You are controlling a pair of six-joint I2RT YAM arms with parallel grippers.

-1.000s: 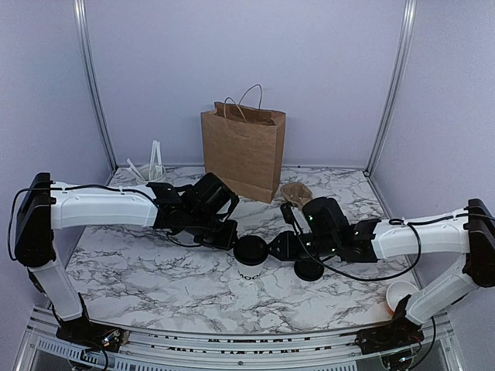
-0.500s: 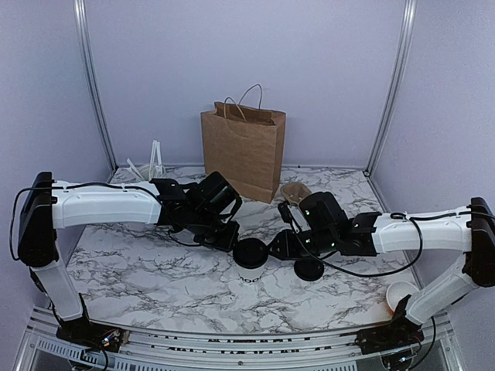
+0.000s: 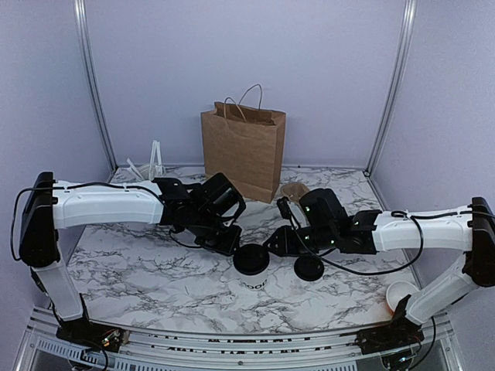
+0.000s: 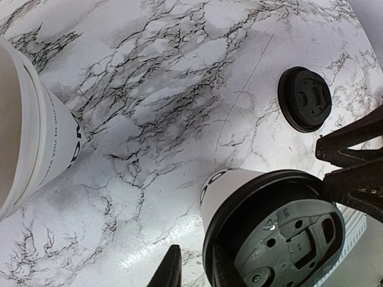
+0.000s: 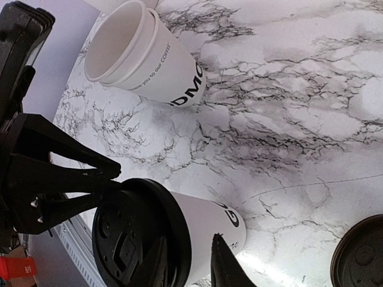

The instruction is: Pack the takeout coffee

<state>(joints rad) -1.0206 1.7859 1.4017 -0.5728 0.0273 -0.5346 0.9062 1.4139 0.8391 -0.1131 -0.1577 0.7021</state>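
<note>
White paper with black lettering, capped in black: the takeout coffee [image 3: 252,267] is upright over the marble table [image 3: 139,270], in front of the brown paper bag [image 3: 243,153]. The right gripper [image 3: 271,243] pinches it by the rim of the lid. The left gripper [image 3: 233,246] sets its tips at the lid's rim; whether they grip, I cannot tell. A loose black lid [image 3: 309,268] lies in front of the bag's right corner.

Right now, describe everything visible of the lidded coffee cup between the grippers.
The takeout coffee is a small white paper cup with black lettering on its side, capped by a glossy round black plastic lid. It is upright over the front centre of the marble table. The left gripper and the right gripper pinch its lid end from opposite sides. Whether its base rests on the table cannot be told.
</note>
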